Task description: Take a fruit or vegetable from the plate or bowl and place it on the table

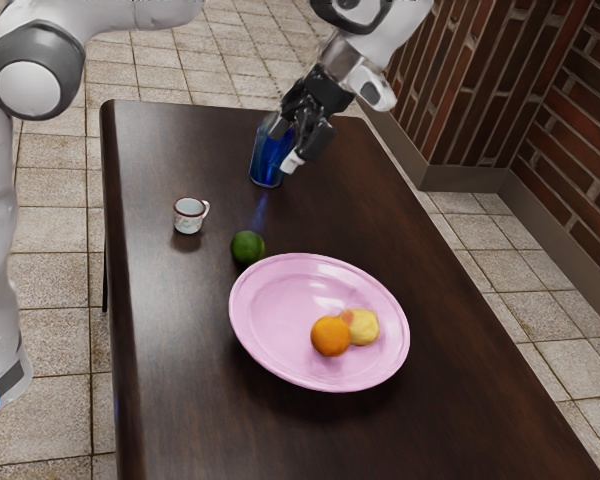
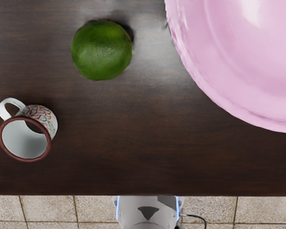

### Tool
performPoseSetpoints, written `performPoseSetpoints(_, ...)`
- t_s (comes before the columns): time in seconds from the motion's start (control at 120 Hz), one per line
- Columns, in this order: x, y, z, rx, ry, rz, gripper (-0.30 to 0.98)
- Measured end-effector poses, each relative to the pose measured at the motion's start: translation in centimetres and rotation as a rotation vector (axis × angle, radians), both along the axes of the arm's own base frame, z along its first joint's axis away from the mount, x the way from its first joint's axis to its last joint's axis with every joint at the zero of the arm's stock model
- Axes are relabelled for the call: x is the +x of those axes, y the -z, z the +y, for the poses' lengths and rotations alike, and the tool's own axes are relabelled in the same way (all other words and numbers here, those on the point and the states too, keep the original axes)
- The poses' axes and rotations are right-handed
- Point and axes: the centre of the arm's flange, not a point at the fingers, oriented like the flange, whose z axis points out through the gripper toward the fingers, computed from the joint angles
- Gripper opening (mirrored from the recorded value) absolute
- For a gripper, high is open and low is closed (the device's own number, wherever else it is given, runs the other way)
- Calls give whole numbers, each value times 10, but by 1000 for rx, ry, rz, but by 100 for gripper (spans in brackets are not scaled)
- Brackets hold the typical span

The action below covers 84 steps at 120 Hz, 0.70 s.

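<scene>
Your gripper (image 1: 284,146) hangs above the table (image 1: 170,350); whether it holds anything, and exactly how wide its fingers are, you cannot tell. Clock directions follow the exterior view. The pink plate (image 1: 265,310) lies toward six o'clock from the gripper. On it, the orange (image 1: 330,337) sits at five o'clock from centre, touching the yellow fruit (image 1: 364,327) at its three o'clock side.

If your gripper does hold something, set that down first. Then come over the orange, turn the fingers so neither wedges against its neighbour, then descend straight, clear of the rim. It may roll if pinched off-centre.

The table is dark, glossy wood. From the plate, the lime (image 1: 248,247) and mug (image 1: 189,216) are around ten o'clock, the blue can (image 1: 267,170) at eleven. Beyond are pale floor tiles (image 1: 55,265) and, toward one o'clock, brick walls (image 1: 480,80).
</scene>
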Motion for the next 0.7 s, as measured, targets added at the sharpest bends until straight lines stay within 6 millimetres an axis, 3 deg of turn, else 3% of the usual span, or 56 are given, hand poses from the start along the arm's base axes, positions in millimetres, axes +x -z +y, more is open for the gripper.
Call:
performPoseSetpoints(0.15,31,-6,-8,-9,7,-227,69)
performPoseSetpoints(0.375,52,-19,3,-23,-28,-383,69)
performPoseSetpoints(0.425,53,-23,-9,-30,-11,-405,69)
performPoseSetpoints(0.575,55,-19,-69,-52,87,-423,69)
performPoseSetpoints(0.7,57,-17,-76,-51,93,-431,69)
